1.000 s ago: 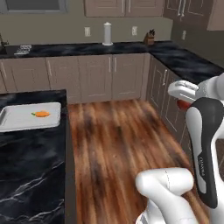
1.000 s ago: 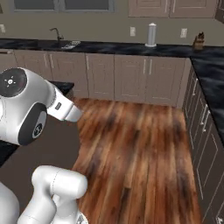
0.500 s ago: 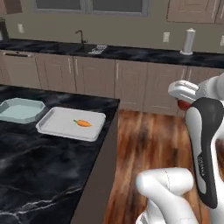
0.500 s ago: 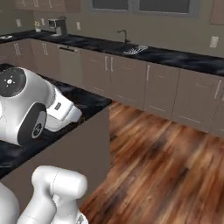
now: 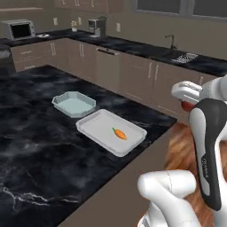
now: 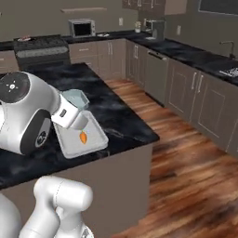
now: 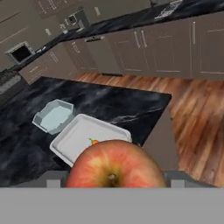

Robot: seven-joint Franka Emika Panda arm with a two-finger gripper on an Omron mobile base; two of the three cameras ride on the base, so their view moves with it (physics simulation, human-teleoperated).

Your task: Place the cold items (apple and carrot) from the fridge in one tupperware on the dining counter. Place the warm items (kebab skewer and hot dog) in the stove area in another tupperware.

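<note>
My gripper (image 5: 189,102) is shut on a red-yellow apple (image 7: 114,164), which looms at the bottom of the hand view; a red sliver of the apple (image 5: 188,107) shows under the hand at the right. An orange carrot (image 5: 119,133) lies in a white rectangular tupperware (image 5: 95,123) on the black marble dining counter (image 5: 35,150). A pale blue tupperware (image 5: 74,104) stands empty just behind it. From the hand, the white tupperware (image 7: 74,138) and the carrot (image 7: 93,141) lie below and ahead. The carrot (image 6: 83,137) also shows beside my arm.
The counter's corner and edge (image 7: 164,103) drop to a wooden floor (image 6: 186,172) on the right. Brown cabinets line the back wall, with a sink (image 5: 184,57), a coffee machine (image 5: 97,27) and a microwave (image 5: 18,29). A stove (image 6: 35,46) stands at the far left.
The whole picture has swung: the camera has turned from the floor and back cabinets toward the dining counter, which is now close. The apple has stayed in the gripper.
</note>
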